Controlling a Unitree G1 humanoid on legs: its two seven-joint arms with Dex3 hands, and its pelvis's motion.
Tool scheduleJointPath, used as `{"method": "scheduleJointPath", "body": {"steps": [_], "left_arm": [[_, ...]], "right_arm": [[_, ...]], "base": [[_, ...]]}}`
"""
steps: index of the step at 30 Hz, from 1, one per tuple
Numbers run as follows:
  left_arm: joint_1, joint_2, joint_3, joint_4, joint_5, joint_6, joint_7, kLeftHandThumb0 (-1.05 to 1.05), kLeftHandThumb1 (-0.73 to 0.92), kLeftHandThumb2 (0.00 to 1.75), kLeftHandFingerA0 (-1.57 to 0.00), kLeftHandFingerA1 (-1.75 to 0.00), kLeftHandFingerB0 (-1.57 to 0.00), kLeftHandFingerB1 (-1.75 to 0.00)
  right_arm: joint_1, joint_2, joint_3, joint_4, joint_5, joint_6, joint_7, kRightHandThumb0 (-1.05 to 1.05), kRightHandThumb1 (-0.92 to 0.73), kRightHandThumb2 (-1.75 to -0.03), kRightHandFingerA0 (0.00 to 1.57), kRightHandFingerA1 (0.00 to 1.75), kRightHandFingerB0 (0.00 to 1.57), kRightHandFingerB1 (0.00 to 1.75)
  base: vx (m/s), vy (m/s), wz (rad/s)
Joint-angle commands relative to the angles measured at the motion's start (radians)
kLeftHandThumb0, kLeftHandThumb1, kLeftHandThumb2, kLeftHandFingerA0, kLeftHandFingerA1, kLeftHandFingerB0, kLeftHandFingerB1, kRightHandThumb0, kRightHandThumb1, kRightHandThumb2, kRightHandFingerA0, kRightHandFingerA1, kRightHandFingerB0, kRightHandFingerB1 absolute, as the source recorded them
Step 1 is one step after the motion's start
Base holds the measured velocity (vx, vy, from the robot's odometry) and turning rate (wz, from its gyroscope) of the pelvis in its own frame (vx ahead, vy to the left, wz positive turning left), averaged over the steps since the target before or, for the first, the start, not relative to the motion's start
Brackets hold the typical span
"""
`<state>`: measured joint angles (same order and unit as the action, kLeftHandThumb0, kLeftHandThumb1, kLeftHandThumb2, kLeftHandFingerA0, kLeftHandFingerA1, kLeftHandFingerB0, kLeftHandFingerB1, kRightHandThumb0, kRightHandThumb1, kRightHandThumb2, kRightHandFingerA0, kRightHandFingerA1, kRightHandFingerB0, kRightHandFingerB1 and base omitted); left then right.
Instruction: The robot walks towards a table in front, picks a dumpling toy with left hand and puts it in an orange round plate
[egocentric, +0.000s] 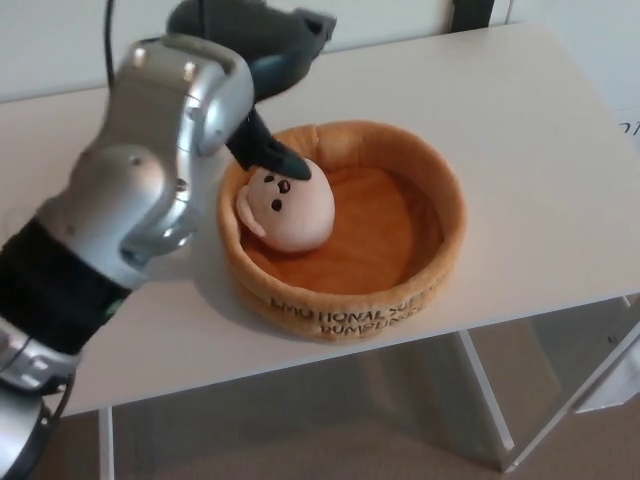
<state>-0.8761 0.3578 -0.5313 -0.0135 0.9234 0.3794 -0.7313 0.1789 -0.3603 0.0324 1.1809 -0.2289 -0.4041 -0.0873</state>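
Observation:
The pale dumpling toy (288, 207), with a small face on it, lies inside the orange round plate (440, 235), against its left wall. My left hand (262, 55) hovers above and behind the plate's far-left rim, open, with its fingers spread. One dark finger (272, 152) reaches down to the top of the dumpling. The silver forearm (150, 170) comes in from the lower left and hides the table left of the plate. My right hand does not show.
The plate sits on a white table (520, 150), near its front edge. Black lettering (350, 315) runs along the plate's front wall. A black cable (108, 30) rises behind the arm. Floor and table legs (490, 400) show below.

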Motion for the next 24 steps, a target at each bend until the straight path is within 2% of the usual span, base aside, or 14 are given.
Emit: {"method": "scheduleJointPath", "body": {"steps": [1, 2, 3, 8, 10, 11, 12, 13, 16, 18, 19, 20, 23, 24], "left_arm": [[0.098, 0.035, 0.379, -0.492, -0.340, 0.084, -0.165, -0.75, 0.44, 0.86, 0.00, 0.00, 0.00, 0.00], [0.108, 0.034, 0.421, -0.541, -0.376, 0.096, -0.182, -0.75, 0.44, 0.86, 0.00, 0.00, 0.00, 0.00], [0.127, 0.000, 0.584, -0.676, -0.525, 0.203, -0.262, -0.58, 0.36, 0.52, 0.00, 0.00, 0.00, 0.00], [0.130, 0.007, 1.027, -0.975, -0.788, 0.547, -0.549, -0.40, 0.32, 0.63, -0.09, 0.00, 0.00, -0.15], [0.043, 0.136, 1.205, -1.021, -0.788, 0.823, -0.787, -0.35, 0.28, 0.55, -0.17, 0.00, 0.00, -0.06], [0.035, 0.221, 1.305, -1.029, -0.836, 0.942, -0.850, -0.35, 0.31, 0.55, -0.08, -0.25, 0.00, 0.00], [0.036, 0.278, 1.371, -1.033, -0.875, 1.014, -0.882, -0.35, 0.31, 0.55, -0.08, -0.25, 0.00, 0.00], [0.156, 0.418, 1.618, -0.998, -1.124, 1.164, -0.883, -0.37, 0.31, 0.55, -0.08, -0.29, 0.00, 0.00], [0.401, 0.469, 1.942, -0.940, -1.406, 1.229, -0.883, -0.59, 0.32, 0.61, -0.09, -0.40, 0.00, -0.03], [1.201, 0.144, 1.995, -0.867, -1.986, 0.640, -0.721, -0.65, 0.39, 0.78, -0.09, -0.40, 0.00, -0.18], [1.379, 0.051, 2.015, -0.837, -2.048, 0.575, -0.767, -0.42, 0.28, 0.60, -0.09, -0.35, 0.00, -0.16], [1.465, 0.005, 2.033, -0.818, -2.063, 0.567, -0.814, -0.42, 0.28, 0.60, -0.09, -0.35, 0.00, -0.16], [1.770, -0.170, 1.659, -0.720, -1.805, 0.175, -0.883, -0.21, 0.37, 0.62, -0.08, -0.25, 0.00, -0.02], [1.836, -0.165, 1.561, -0.640, -1.682, 0.033, -0.883, -0.17, 0.40, 0.88, 0.00, -0.49, 0.00, -0.50]], "right_arm": [[-0.010, -0.030, 0.002, -0.030, 0.002, 0.003, 0.017, -0.44, -0.61, -0.58, 0.68, 0.43, 0.30, 0.30], [-0.010, -0.032, 0.003, -0.032, 0.000, 0.004, 0.017, -0.44, -0.61, -0.58, 0.68, 0.43, 0.30, 0.30], [-0.008, -0.035, 0.004, -0.023, 0.000, -0.006, 0.021, -0.43, -0.63, -0.59, 0.66, 0.43, 0.30, 0.30], [0.013, -0.050, 0.012, -0.017, -0.014, 0.000, 0.015, -0.42, -0.62, -0.59, 0.68, 0.43, 0.30, 0.30], [0.015, -0.046, 0.011, 0.000, -0.012, -0.002, 0.014, -0.41, -0.62, -0.59, 0.71, 0.45, 0.31, 0.31], [0.017, -0.041, 0.013, 0.009, -0.014, 0.003, 0.012, -0.40, -0.62, -0.59, 0.69, 0.44, 0.31, 0.31], [0.018, -0.039, 0.015, 0.015, -0.016, 0.006, 0.010, -0.40, -0.62, -0.59, 0.69, 0.44, 0.31, 0.31], [0.023, -0.038, 0.028, 0.023, -0.031, 0.008, 0.001, -0.40, -0.63, -0.59, 0.67, 0.44, 0.31, 0.31], [0.029, -0.032, 0.030, 0.029, -0.033, 0.006, -0.002, -0.41, -0.63, -0.59, 0.69, 0.45, 0.29, 0.30], [0.032, -0.033, 0.033, 0.035, -0.036, -0.002, -0.005, -0.41, -0.63, -0.59, 0.65, 0.44, 0.30, 0.30], [0.033, -0.033, 0.033, 0.037, -0.037, 0.000, -0.005, -0.41, -0.63, -0.59, 0.64, 0.44, 0.30, 0.30], [0.034, -0.034, 0.033, 0.038, -0.036, 0.002, -0.004, -0.41, -0.63, -0.59, 0.64, 0.44, 0.30, 0.30], [0.034, -0.031, 0.034, 0.058, -0.037, 0.020, -0.002, -0.41, -0.61, -0.58, 0.65, 0.43, 0.30, 0.30], [0.040, -0.028, 0.032, 0.064, -0.036, 0.017, -0.003, -0.41, -0.60, -0.58, 0.65, 0.44, 0.31, 0.31]], "base": [[0.00, 0.000, 0.00], [0.00, 0.000, 0.00], [0.00, 0.000, 0.00], [0.00, 0.000, 0.00], [0.00, 0.000, 0.00], [0.00, 0.000, 0.00], [0.00, 0.000, 0.00], [0.00, 0.000, 0.00], [0.00, 0.000, 0.00], [0.00, 0.000, 0.00], [0.00, 0.000, 0.00], [0.00, 0.000, 0.00], [0.00, 0.000, 0.00], [0.00, 0.000, 0.00]]}}
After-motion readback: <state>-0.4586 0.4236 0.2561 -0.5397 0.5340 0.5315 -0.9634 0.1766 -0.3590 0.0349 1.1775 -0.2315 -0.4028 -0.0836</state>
